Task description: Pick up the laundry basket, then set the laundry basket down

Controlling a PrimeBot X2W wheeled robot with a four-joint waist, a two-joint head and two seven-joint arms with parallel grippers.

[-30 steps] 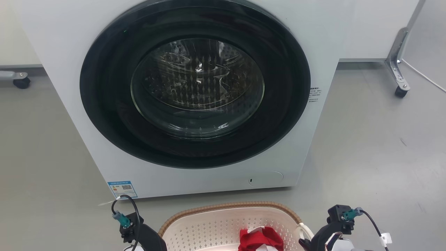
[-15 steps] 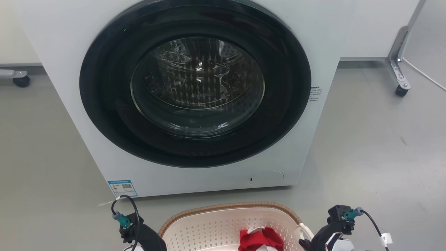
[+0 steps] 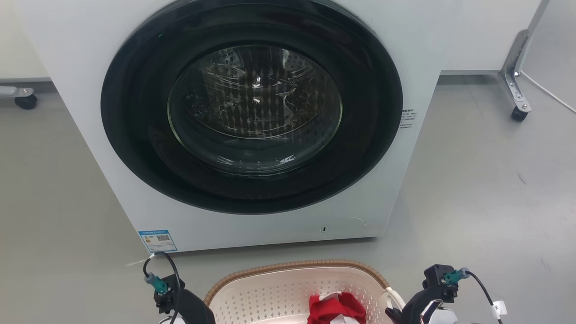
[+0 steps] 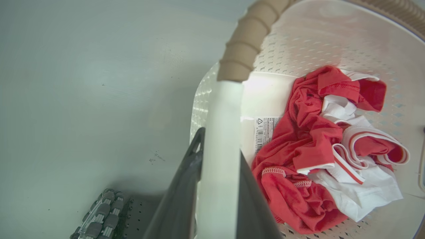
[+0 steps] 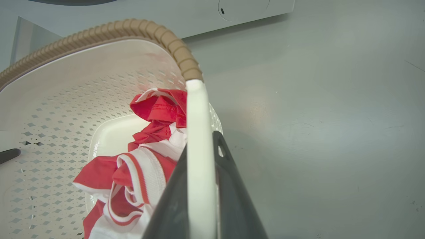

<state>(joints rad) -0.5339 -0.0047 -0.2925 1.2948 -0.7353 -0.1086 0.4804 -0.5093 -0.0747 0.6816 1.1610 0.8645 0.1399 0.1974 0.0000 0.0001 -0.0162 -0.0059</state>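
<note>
The laundry basket (image 3: pixel 292 266), cream-white and perforated with a brown woven rim, sits at the bottom centre of the head view in front of the washer. My left gripper (image 4: pixel 220 142) is shut on the basket's white left handle (image 4: pixel 221 106). My right gripper (image 5: pixel 201 142) is shut on the white right handle (image 5: pixel 196 106). In the head view the dark wrists of both arms flank the basket, left (image 3: pixel 184 303) and right (image 3: pixel 420 303). Red and white clothes (image 4: pixel 318 149) lie inside the basket. I cannot tell whether the basket touches the floor.
A white front-loading washer (image 3: pixel 252 112) with a dark round door, shut, stands just beyond the basket. Grey floor (image 3: pixel 486 202) spreads out to both sides. A metal leg with a caster (image 3: pixel 517 92) stands at the far right and another caster (image 3: pixel 24 100) at the far left.
The washer has slid slightly up the head view and the floor strip before the basket has widened. Basket and wrists keep their place in that view.
</note>
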